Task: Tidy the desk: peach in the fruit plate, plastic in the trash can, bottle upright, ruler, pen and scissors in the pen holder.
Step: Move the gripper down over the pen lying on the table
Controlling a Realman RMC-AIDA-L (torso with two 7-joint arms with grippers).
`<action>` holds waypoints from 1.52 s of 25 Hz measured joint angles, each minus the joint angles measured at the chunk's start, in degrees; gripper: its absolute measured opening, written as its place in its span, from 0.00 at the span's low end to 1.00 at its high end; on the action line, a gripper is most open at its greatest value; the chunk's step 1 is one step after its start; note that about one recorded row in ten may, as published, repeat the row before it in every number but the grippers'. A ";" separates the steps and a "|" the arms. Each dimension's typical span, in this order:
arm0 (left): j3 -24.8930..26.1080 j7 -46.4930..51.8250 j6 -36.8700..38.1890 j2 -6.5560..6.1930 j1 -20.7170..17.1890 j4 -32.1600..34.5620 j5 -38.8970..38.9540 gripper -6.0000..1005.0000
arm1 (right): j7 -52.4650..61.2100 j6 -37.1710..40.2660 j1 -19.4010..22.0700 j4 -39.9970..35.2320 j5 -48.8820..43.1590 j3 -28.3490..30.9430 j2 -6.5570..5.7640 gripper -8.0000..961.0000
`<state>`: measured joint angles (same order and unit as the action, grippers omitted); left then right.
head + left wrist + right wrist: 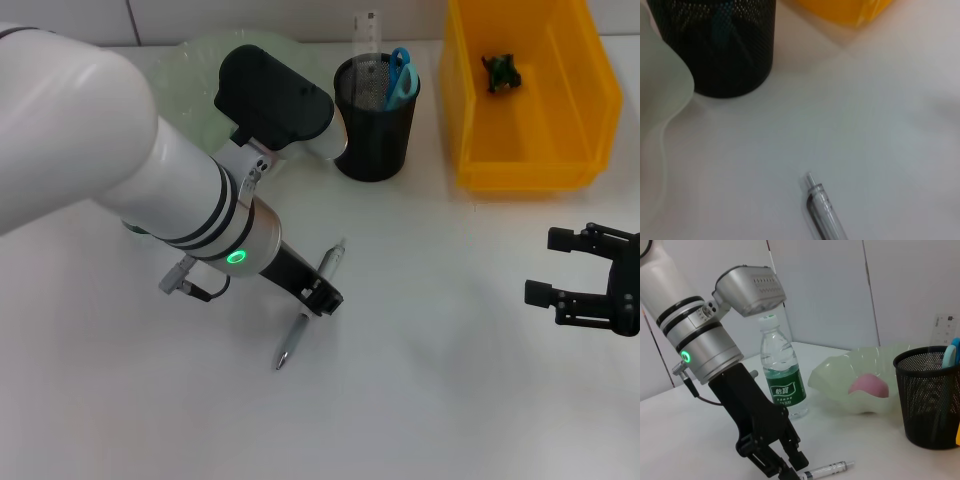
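Pen, lying flat on the white surface near the pen holder, looks light, stiff and slick, so we pinch mid-barrel with the left gripper, whose grasp we cannot tell.

The left arm is glossy white with a black joint cover, three black bands, a glowing green ring, and a grey plugged cable. Both the left gripper and right gripper are matte black.
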<state>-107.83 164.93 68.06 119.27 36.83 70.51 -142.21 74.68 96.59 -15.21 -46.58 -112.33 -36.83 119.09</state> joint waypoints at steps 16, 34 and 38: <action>-1.43 0.03 0.25 0.00 0.69 -1.04 -0.31 0.34 | 0.20 0.00 -0.04 -0.01 0.00 0.00 0.00 0.87; -1.48 0.05 0.47 0.00 1.45 -2.42 -0.40 0.32 | 0.95 0.00 -0.35 -0.01 0.01 0.00 0.00 0.87; -1.31 0.00 0.82 0.00 1.77 -2.53 -0.40 0.32 | 1.02 0.00 -0.35 -0.01 0.01 0.00 0.00 0.87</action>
<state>-109.14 164.93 68.88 119.27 38.60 67.98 -142.62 75.71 96.59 -15.56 -46.58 -112.32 -36.82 119.09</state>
